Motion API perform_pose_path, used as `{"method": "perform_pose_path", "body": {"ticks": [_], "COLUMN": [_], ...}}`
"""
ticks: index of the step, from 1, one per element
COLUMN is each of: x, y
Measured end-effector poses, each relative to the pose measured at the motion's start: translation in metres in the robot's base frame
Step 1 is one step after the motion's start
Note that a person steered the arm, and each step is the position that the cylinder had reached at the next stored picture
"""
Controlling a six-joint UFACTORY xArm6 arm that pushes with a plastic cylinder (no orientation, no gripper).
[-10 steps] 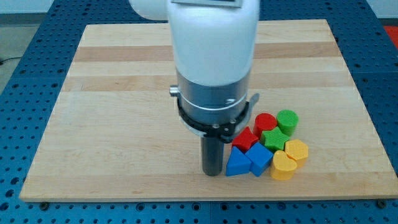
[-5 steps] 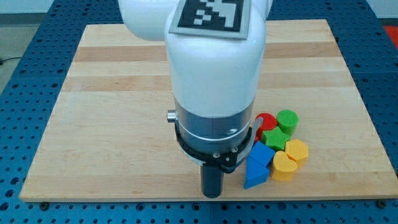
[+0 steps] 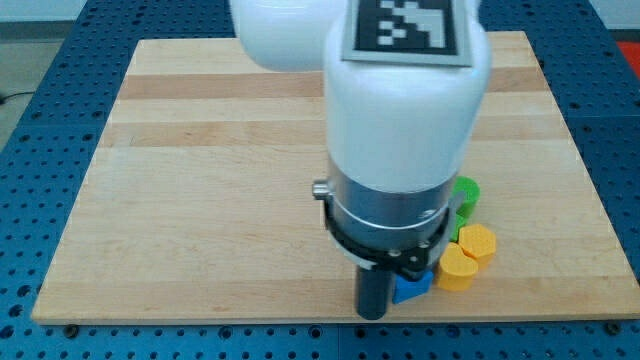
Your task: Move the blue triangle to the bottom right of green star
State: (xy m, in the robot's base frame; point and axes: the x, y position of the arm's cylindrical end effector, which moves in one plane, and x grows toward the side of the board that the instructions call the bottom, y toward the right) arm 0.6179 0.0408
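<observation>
My tip, a bare dark rod holding nothing, sits low in the frame touching the blue plastic triangle just right; the green star is probably hidden behind the arm.

White arm with black-and-white marker, silver collar. Blocks: blue, green, two yellow. Counter pale wood, on blue perforated base.

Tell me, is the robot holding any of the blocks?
No, nothing is held. My tip is only a rod that pushes. It stands right beside the blue block, at its left, near the board's bottom edge.
</observation>
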Motion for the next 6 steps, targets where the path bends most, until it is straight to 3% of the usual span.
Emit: {"method": "perform_pose_path", "body": {"ticks": [3,6], "x": [0.000,-0.034], "y": [0.078,0.074]}}
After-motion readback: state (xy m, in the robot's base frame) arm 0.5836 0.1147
